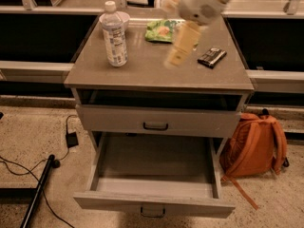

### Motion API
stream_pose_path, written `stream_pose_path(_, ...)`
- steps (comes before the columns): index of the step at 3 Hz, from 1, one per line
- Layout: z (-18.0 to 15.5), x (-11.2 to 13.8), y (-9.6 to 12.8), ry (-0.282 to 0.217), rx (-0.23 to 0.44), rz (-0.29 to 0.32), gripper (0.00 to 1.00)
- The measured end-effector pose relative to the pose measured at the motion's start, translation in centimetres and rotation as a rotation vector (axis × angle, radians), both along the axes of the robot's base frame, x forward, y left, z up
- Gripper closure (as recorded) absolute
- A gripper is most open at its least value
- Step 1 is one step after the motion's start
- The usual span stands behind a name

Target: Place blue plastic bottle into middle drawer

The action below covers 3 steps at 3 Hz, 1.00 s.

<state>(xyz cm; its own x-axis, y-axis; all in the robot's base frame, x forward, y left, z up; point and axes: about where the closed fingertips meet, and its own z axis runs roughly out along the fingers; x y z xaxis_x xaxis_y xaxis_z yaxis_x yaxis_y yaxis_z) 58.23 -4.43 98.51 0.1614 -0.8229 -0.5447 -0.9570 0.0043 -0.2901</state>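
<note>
Status: reach phase, grasp not yet made. End effector [176, 55] hangs over the middle of the table [142, 72]. It sits to the right, in view, of the blue plastic bottle [115, 34] and apart from it. Green snack bag [161, 31] is just behind it, small dark packet [212, 57] off to its right. It is fully open. It isn't on the bottle and I see nothing in it.

Bottle stands upright on the table's left side, cap on, just in front of a white bowl [124, 17]. Middle drawer [154, 163] is pulled well out below the closed upper drawer front [156, 120], tray bare, so your target looks ready.

Next move, as I read it: bring the end effector across to the bottle, line up on the body below the cap, close and lift. Then carry it forward past the table edge and down into the drawer. Watch the bowl right behind it. The bottle is tall and probably light, so a side bump likely tips it. Orange backpack [254, 144] on the floor beside the cabinet looks out of your path.
</note>
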Motion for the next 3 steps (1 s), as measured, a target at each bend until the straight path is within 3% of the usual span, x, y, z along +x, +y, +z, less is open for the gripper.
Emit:
stream_pose_path(1,1.7,6.0,7.8,-0.020,0.235,0.059,0.00)
stream_pose_path(2,2.8,7.5,8.4,-0.045,0.282,0.051,0.00)
stream_pose_path(3,2.6,7.8,8.8,-0.045,0.282,0.048,0.00)
